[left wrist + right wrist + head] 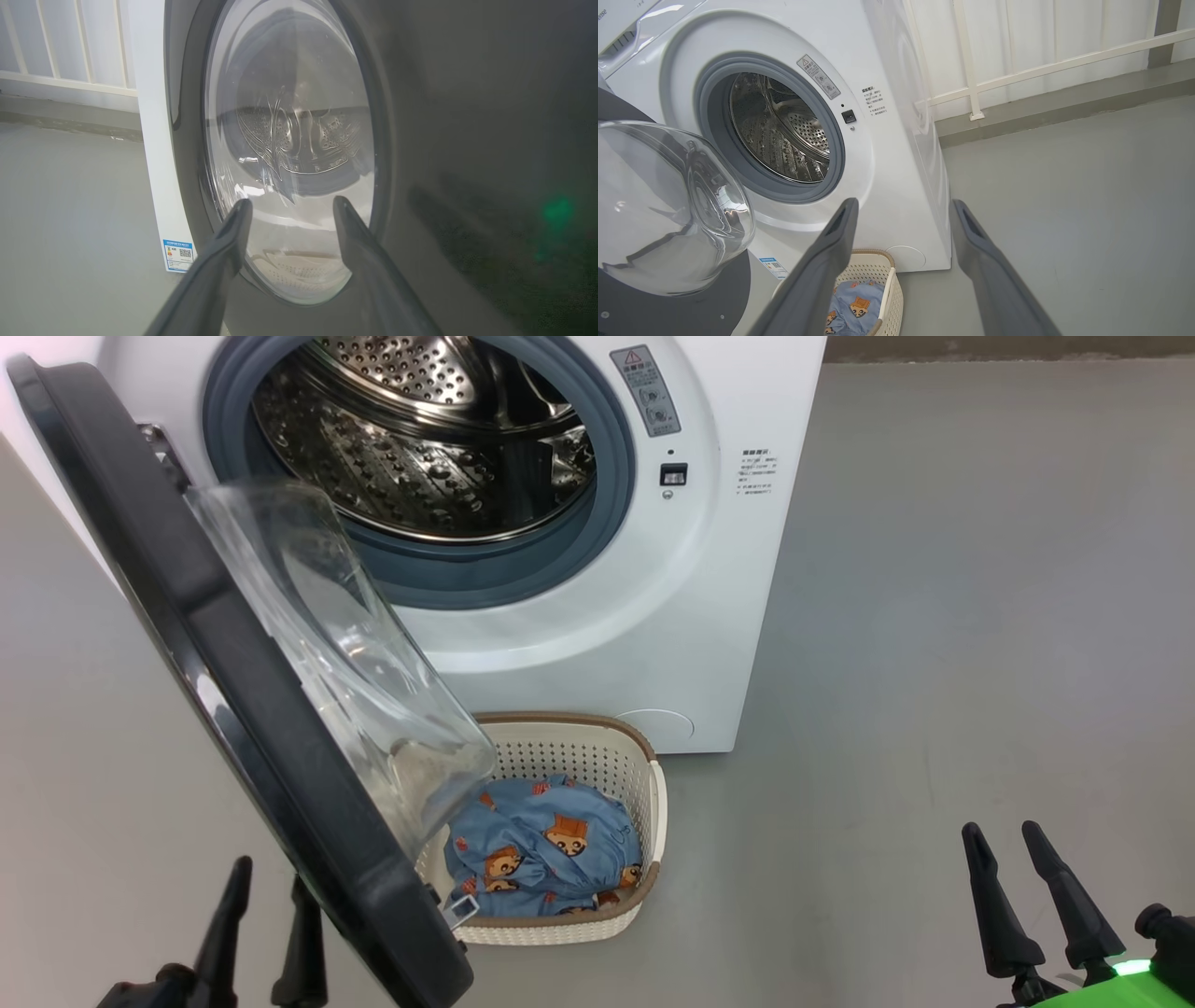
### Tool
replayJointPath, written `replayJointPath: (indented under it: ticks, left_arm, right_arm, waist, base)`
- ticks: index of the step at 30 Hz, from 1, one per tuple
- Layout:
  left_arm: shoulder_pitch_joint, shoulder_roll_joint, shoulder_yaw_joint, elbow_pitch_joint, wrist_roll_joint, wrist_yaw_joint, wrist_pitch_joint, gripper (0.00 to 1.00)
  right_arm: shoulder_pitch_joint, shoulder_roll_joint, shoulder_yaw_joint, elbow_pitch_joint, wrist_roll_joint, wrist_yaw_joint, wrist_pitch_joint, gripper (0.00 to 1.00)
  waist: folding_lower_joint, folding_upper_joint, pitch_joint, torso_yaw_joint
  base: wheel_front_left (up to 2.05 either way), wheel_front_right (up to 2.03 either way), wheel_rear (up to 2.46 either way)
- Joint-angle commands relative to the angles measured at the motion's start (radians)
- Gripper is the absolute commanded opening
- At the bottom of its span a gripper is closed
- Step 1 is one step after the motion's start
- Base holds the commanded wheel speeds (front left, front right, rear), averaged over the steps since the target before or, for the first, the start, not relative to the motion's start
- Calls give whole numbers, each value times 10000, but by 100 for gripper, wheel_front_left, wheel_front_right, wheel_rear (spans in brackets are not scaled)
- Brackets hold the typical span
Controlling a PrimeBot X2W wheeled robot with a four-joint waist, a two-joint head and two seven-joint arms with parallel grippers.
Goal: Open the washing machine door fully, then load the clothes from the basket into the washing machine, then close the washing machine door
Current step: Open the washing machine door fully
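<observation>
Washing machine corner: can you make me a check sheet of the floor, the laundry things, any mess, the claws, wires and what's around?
Surface: smooth grey floor.
Job's things: washing machine door stands open, sticking out from the front; drum has no clothes that I can see; clothes bundled in the basket, on the floor before the washing machine.
Clutter: nothing seen.
Claws: left claw open, beside the door's outer face, holding nothing; right claw open over the floor, holding nothing.
Cables: nothing seen.
Surroundings: white railing beside the machine.
</observation>
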Motion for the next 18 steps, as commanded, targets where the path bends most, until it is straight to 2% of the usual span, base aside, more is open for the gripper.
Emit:
replayJointPath:
  ticks: [1, 18]
  left_arm:
    - [-124, 91, 360, -159, 101, -16, -65, 0]
    - [-112, 91, 427, -66, 125, -16, -65, 0]
  right_arm:
    - [-95, -113, 205, -218, -110, 16, -120, 100]
    - [-54, -82, 184, -224, -161, 16, -120, 100]
  waist:
    - [0, -1, -10, 8]
    - [0, -1, -121, 74]
  base:
    - [0, 0, 0]
    - [0, 0, 0]
